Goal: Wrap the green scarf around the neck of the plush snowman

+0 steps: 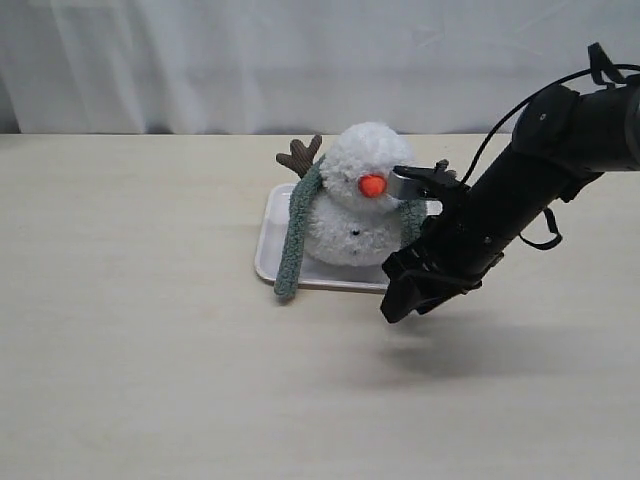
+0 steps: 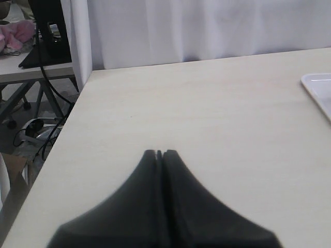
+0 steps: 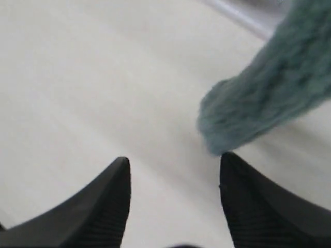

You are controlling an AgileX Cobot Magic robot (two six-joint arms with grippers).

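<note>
The pale tabletop (image 1: pixel 150 380) fills most of the exterior view, and a white curtain (image 1: pixel 200 60) hangs behind it; the black right arm (image 1: pixel 520 190) comes in from the right side and slopes down toward the middle, so that its lower end is low over the tabletop, just in front of the tray (image 1: pixel 268 240).

The tray is white and shallow, and it lies flat near the far middle of the tabletop; one corner of it (image 2: pixel 318 90) shows also in the left wrist view.

The snowman (image 1: pixel 360 190) stands upright in the tray, facing the camera, with the orange nose (image 1: pixel 372 185) on its head and one brown twig arm (image 1: pixel 300 155) up at the left side of the view.

The scarf (image 1: pixel 297 225) lies over the neck; one end hangs down the left side of the body, crosses the rim of the tray and reaches the tabletop; the other end comes down on the right side, partly behind the arm.

In the right wrist view the right fingers (image 3: pixel 258 206) stand wide apart with nothing between them; a rounded end of the scarf (image 3: pixel 258 98) is just beside one tip, and whether it touches I cannot tell.

The left fingers (image 2: pixel 150 206) are pressed together, holding nothing, above bare tabletop well apart from the snowman.
</note>
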